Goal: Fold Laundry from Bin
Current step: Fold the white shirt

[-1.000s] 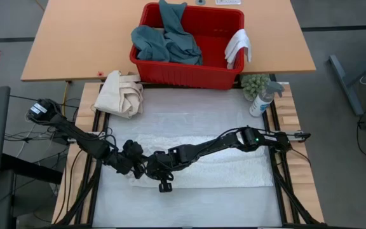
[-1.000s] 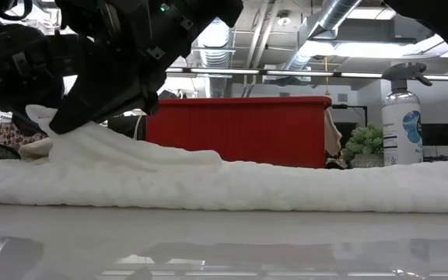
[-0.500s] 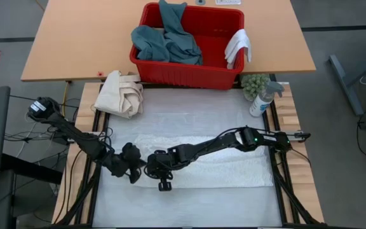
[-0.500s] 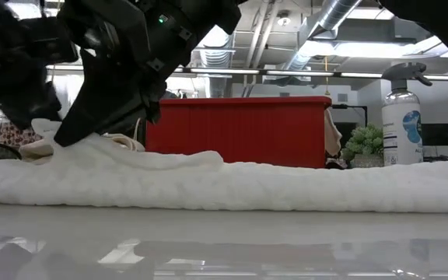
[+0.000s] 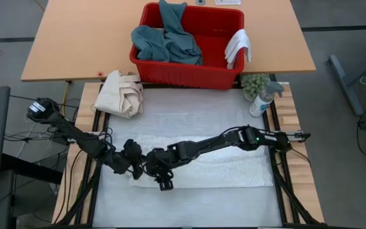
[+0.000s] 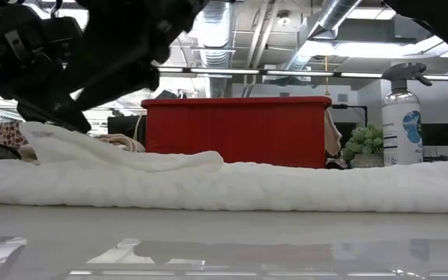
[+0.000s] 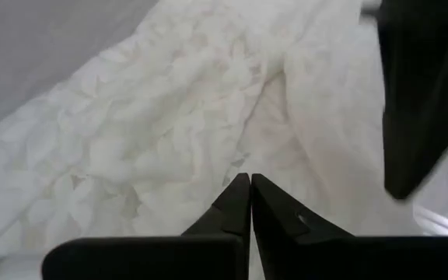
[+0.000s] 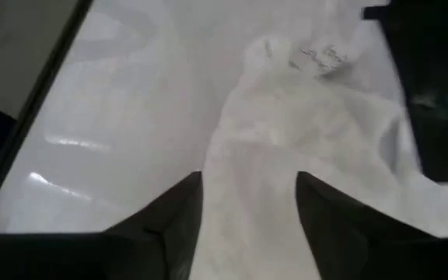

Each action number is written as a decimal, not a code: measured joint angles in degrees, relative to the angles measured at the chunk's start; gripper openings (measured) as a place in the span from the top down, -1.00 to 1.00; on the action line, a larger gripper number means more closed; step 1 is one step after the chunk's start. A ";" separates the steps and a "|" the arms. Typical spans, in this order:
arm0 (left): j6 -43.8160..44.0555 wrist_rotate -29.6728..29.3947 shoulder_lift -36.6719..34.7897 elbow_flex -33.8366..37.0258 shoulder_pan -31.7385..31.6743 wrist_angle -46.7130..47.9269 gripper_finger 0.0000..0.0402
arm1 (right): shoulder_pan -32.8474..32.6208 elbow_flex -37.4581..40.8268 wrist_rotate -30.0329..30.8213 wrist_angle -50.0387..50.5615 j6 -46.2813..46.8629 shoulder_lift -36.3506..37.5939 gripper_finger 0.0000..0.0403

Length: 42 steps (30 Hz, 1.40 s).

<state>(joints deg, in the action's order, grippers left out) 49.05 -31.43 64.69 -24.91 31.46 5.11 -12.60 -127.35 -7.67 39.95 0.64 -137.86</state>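
A white textured towel (image 5: 221,165) lies in a long folded strip across the table (image 5: 189,200). My left gripper (image 5: 140,168) is shut at the towel's left end, which stands raised (image 6: 41,132). My right gripper (image 8: 247,225) is open and hangs just over that same end (image 5: 156,173), with towel showing below the gap. The red bin (image 5: 189,75) stands at the far side. It holds a teal garment (image 5: 167,41), and a small white cloth (image 5: 238,46) hangs over its rim. My left gripper is shut on the towel's left end (image 7: 243,167), slanting down from the table's left. Its fingertips (image 7: 249,187) meet against the cloth, and how many layers they have does not show. That end stays raised off the table (image 6: 41,132); the rest lies flat.
A cream bundled canvas cloth (image 5: 122,92) lies at the far left of the table. A spray bottle (image 5: 260,102) and a small green plant (image 5: 254,83) stand at the far right, beside the bin. Bare table surface runs along the near edge (image 6: 224,241).
My right gripper has let go of the towel's left end and gone up, clear of it. The towel's end has stayed raised, a little lower and flatter than before, and the rest of the strip has not moved.
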 joint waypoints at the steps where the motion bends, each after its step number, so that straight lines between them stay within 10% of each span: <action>1: -0.02 0.02 0.00 0.00 0.00 -0.64 1.00 | -0.03 -1.48 0.18 3.18 -0.59 0.00 -0.21; 10: -6.32 -0.08 0.11 0.00 0.00 -10.95 1.00 | -3.37 -5.45 1.66 35.63 -5.45 -0.17 -0.16; 17: -7.72 -3.09 0.11 0.00 0.00 -10.93 1.00 | -5.41 -1.61 11.04 32.87 -4.16 -0.21 -0.12; 42: -8.72 -3.40 9.99 0.07 0.00 -15.79 1.00 | -3.30 -1.68 15.33 27.26 -2.58 -0.20 0.15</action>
<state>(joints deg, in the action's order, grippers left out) 40.33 -34.83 74.67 -24.84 31.46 -10.68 -15.90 -129.03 7.66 67.21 -1.93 -138.06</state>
